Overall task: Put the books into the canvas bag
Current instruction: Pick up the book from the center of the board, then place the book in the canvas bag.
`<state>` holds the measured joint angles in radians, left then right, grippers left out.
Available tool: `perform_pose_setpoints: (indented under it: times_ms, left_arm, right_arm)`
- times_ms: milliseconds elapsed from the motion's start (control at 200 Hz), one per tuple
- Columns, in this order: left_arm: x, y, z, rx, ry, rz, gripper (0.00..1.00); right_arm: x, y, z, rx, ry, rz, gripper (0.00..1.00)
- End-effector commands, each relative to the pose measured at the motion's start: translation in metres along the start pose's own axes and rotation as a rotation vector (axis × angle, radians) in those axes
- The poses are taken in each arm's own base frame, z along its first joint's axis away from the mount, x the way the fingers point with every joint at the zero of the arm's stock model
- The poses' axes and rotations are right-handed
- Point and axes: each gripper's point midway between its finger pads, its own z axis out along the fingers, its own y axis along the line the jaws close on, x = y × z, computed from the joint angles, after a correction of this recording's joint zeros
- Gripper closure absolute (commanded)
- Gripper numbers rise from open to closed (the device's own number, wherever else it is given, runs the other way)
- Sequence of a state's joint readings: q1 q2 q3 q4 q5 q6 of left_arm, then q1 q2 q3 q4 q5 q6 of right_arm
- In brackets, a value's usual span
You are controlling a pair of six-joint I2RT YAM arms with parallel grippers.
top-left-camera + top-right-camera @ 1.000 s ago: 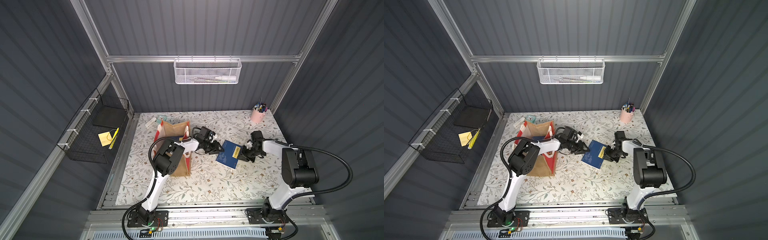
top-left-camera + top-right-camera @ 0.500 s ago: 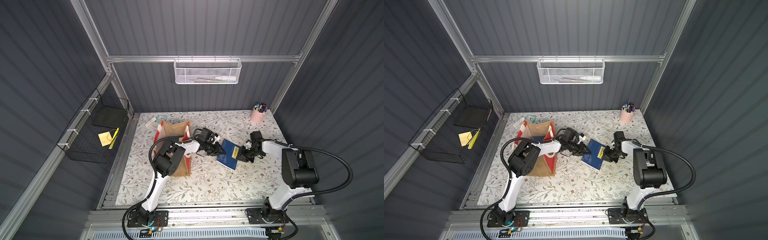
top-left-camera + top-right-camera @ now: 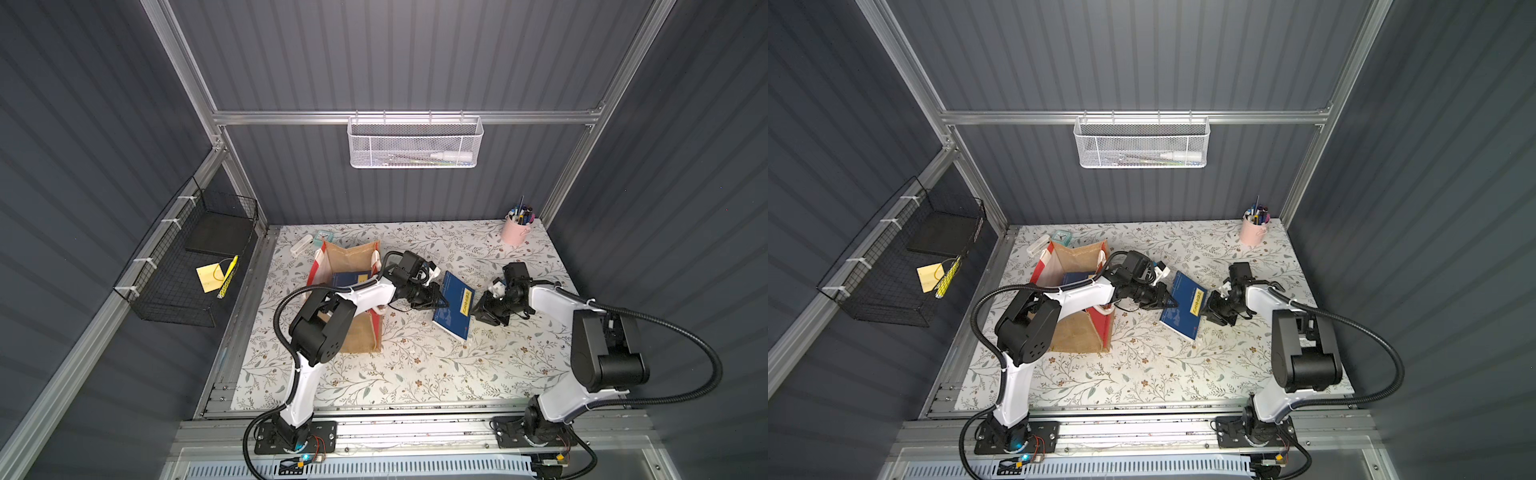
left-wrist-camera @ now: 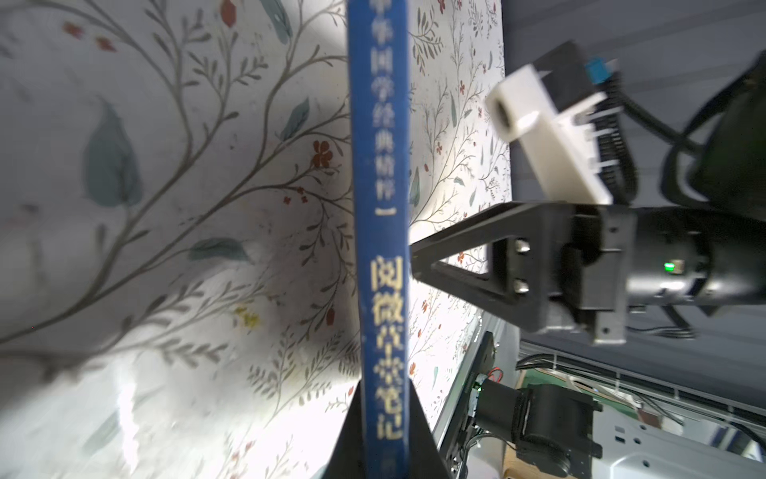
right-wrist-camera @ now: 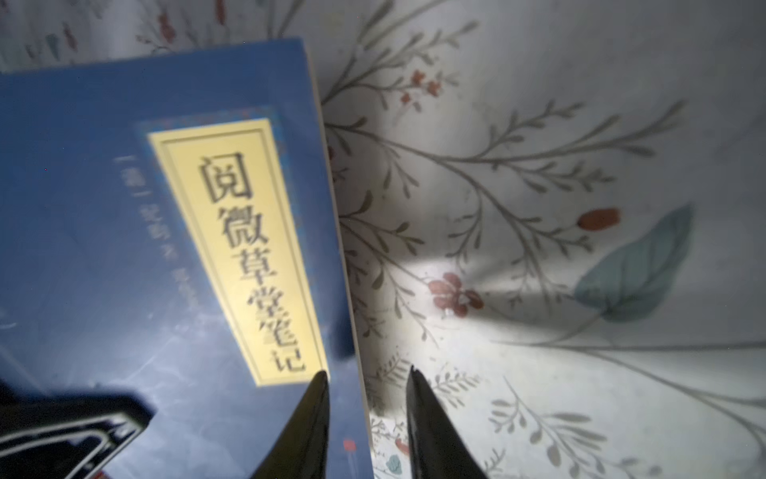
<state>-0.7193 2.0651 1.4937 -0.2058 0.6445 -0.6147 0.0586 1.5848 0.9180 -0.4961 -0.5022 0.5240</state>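
A navy book with a yellow title label (image 3: 455,305) (image 3: 1185,305) lies slanted on the flowered table between my two grippers. My left gripper (image 3: 440,302) (image 3: 1171,303) (image 4: 383,387) is shut on its spine (image 4: 379,207). My right gripper (image 3: 478,309) (image 3: 1205,309) (image 5: 367,375) is open. Its fingers straddle the opposite page edge with a gap, one over the cover (image 5: 124,249) and one off it. The canvas bag (image 3: 353,257) (image 3: 1079,253) stands open to the left, behind my left arm. Another navy book (image 3: 351,278) (image 3: 1077,279) lies inside it.
A pink pen cup (image 3: 515,230) stands at the back right corner. A small teal clock (image 3: 324,237) and a white object (image 3: 301,245) sit behind the bag. A white mesh basket (image 3: 415,143) hangs on the back wall, a black wire basket (image 3: 187,266) on the left wall.
My left gripper has shut on the book's spine and risen. My right gripper's jaws have spread apart at the book's other edge.
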Motion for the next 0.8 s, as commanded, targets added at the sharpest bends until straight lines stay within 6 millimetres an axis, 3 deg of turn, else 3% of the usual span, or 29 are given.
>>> perform_pose_setpoints:
  times_ms: [0,160,405,615,795]
  left_arm:
    - [-0.024,-0.037,-0.046,-0.067,-0.1,0.159,1.0]
    - [-0.044,-0.061,-0.11,-0.229,-0.241,0.287,1.0]
    - [-0.054,-0.085,-0.238,-0.565,-0.553,0.428,1.0]
    - [-0.027,-0.092,-0.338,-0.775,-0.795,0.43,1.0]
    - [0.001,-0.089,-0.399,-0.934,-0.906,0.421,1.0]
  right_arm:
    - [0.0,0.02,-0.023,-0.017,-0.034,-0.03,0.63]
    - [-0.001,0.049,-0.05,-0.018,-0.106,-0.094,0.56]
    - [0.007,0.12,-0.067,0.035,-0.2,-0.299,0.45]
    - [0.033,0.218,-0.069,-0.024,-0.237,-0.534,0.37]
    - [0.066,0.29,-0.053,-0.099,-0.183,-0.673,0.35]
